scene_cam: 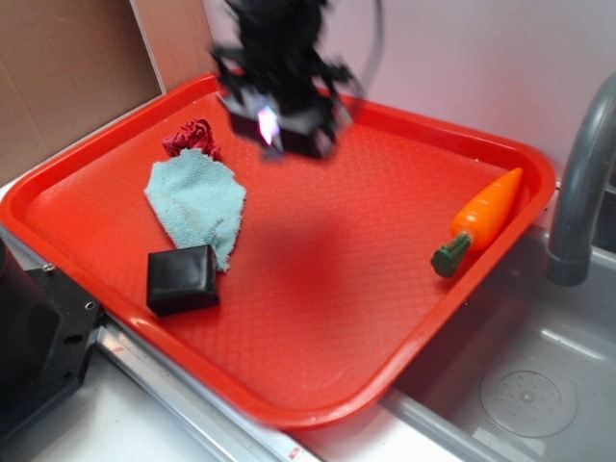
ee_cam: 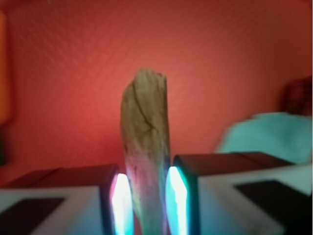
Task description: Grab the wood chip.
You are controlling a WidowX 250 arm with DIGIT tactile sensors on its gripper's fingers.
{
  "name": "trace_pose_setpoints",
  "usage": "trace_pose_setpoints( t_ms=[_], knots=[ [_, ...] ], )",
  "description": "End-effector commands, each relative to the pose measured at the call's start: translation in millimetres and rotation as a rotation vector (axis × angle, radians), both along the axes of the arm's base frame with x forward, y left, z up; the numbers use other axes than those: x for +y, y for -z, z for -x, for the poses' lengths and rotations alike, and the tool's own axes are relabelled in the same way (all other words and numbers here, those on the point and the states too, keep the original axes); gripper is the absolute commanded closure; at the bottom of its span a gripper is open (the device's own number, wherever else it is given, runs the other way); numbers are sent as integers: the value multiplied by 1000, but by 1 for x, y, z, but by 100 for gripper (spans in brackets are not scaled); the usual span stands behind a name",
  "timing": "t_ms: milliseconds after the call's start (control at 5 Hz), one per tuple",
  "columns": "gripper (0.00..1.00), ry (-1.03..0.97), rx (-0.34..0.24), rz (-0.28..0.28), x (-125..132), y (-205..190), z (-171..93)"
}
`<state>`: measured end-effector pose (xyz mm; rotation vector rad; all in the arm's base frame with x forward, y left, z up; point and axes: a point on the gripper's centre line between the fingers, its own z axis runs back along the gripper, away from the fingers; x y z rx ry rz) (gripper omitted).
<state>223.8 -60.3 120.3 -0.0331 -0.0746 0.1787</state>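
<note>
We are seeing the rough, tan-brown elongated wood chip (ee_cam: pixel 145 147) standing lengthwise between the two glowing pads (ee_cam: pixel 177 200) of the black gripper (ee_cam: pixel 146 205) in the wrist view; the jaws are closed down to a narrow gap with the chip pinched in it, pads pressing on either flank of its lower part. Most of the chip's length is sticking out past the fingertips, over the red textured plastic tray (scene_cam: pixel 404 279).

In the exterior view the gripper (scene_cam: pixel 279 135) is blurred and appears to be hanging above the tray's far side, so we are judging the chip to be lifted clear — though the chip itself cannot be made out there.

What is worrying us is the grip itself. The pads are holding only one end of a grainy, uneven piece, so we are expecting it could pivot or slide out if the arm swings quickly — the blur suggests it is moving. A crumbling bark surface could also give way under the pads.

Beyond the chip, the crumpled light-blue cloth (scene_cam: pixel 197 202) and the dark red crumpled rag (scene_cam: pixel 191 138) are lying near the gripper, with the black square block (scene_cam: pixel 182 279) just beside the cloth's near edge; a dropped chip could land among them. The orange toy carrot (scene_cam: pixel 478 219) is lying well apart at the right rim.
</note>
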Motion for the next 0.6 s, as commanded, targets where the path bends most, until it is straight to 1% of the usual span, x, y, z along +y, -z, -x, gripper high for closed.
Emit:
trace_pose_setpoints(
  t_ms=[0, 200, 400],
  knots=[
    [100, -107, -92, 69, 66, -66, 32],
    [100, -152, -142, 57, 77, -68, 31],
    [100, -216, -110, -3, 79, -65, 22]
  ],
)
